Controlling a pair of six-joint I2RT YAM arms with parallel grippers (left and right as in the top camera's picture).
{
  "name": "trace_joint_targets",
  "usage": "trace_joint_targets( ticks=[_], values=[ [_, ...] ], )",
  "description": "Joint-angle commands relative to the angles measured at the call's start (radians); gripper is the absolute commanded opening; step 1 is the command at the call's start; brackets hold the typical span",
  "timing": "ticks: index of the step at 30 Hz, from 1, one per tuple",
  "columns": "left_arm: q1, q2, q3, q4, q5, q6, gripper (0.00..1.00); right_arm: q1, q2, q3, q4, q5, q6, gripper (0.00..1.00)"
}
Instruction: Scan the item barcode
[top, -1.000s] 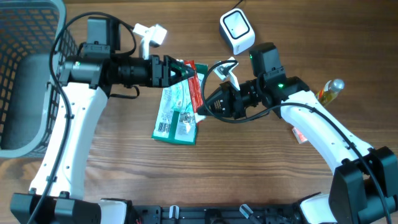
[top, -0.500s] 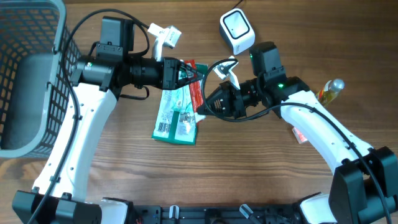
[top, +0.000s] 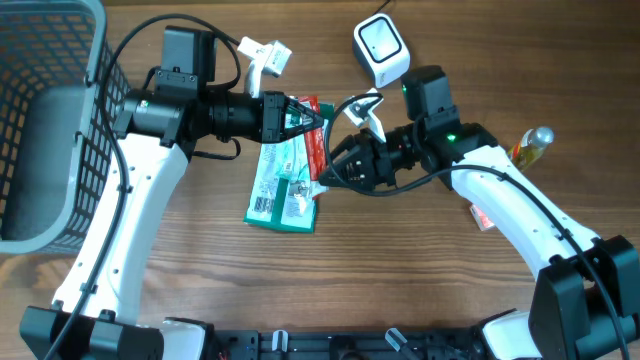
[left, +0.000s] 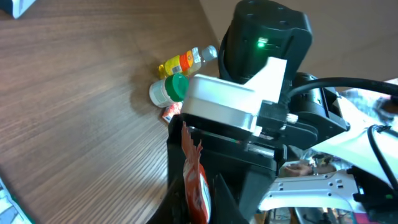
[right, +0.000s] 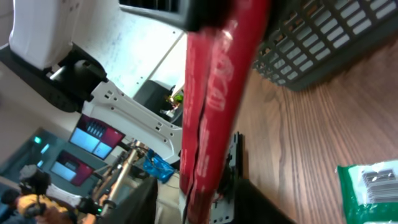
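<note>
Red packet (top: 317, 148) | held edge-up off the table between both arms, apparently for a handover | left gripper (top: 303, 117) clamped shut on its far end | right gripper (top: 335, 170) around near end, grip unclear | scanner (top: 381, 50) beyond, likely destination.

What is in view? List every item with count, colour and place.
green packet: one, green and white, flat on table
red packet: one, red, held mid-air, centre
scanner: one, white, far edge
basket: one, grey, left side
yellow bottle: one, yellow, right side
green-capped bottle: one, white, beside yellow bottle
sachet: one, red-white, beside bottles
table: one, brown wood, under everything
left pincer: one, black, shut on red packet
right pincer: one, black, jaws apart around red packet
</note>
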Motion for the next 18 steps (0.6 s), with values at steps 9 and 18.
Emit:
trace_joint_targets(
  ticks=[9,18],
  values=[
    [0.101,-0.002,0.008,-0.004,0.237,-0.124,0.04,-0.01,-0.004,0.012,0.156,-0.032,0.166,0.49],
    [0.151,-0.002,0.008,-0.004,0.237,-0.124,0.04,0.019,-0.004,0.012,0.16,-0.031,0.167,0.45]
  ],
)
